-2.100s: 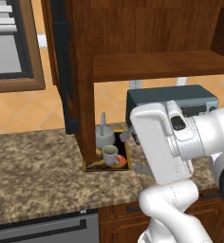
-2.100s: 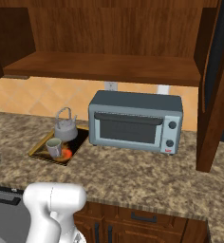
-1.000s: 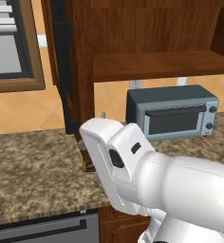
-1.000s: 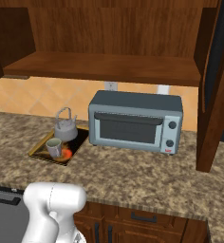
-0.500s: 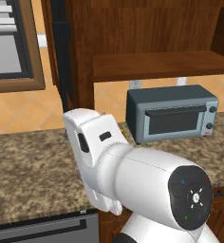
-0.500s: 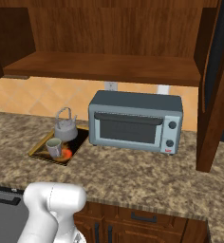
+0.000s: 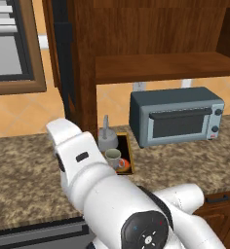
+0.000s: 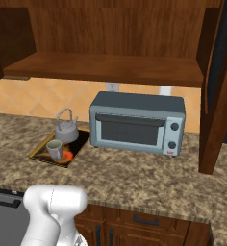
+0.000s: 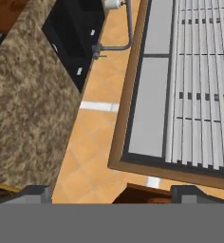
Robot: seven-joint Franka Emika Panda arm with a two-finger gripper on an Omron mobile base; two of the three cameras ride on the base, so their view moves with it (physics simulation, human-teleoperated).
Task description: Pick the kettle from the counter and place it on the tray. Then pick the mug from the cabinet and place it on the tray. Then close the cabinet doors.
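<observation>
While the arm has swung leftward across the left base view over the last two seconds, the kettle (image 8: 66, 129) and mug (image 8: 54, 148) stand together on the tray (image 8: 38, 153), so both placements appear done. Only closing the cabinet doors (image 8: 216, 86) looks to remain. The claw (image 9: 109, 194) stands wide and empty, facing a window (image 9: 180, 85) and sink (image 9: 73, 40) beyond the table (image 8: 134, 178). A toaster oven (image 8: 137, 122) sits just beside the tray, under the cabinet (image 8: 106, 67) shelf, clear of the doors' swing by appearance.

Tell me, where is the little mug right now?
In the right base view the mug stands on the tray, at the tray's near end just in front of the kettle, left of the toaster oven.
</observation>
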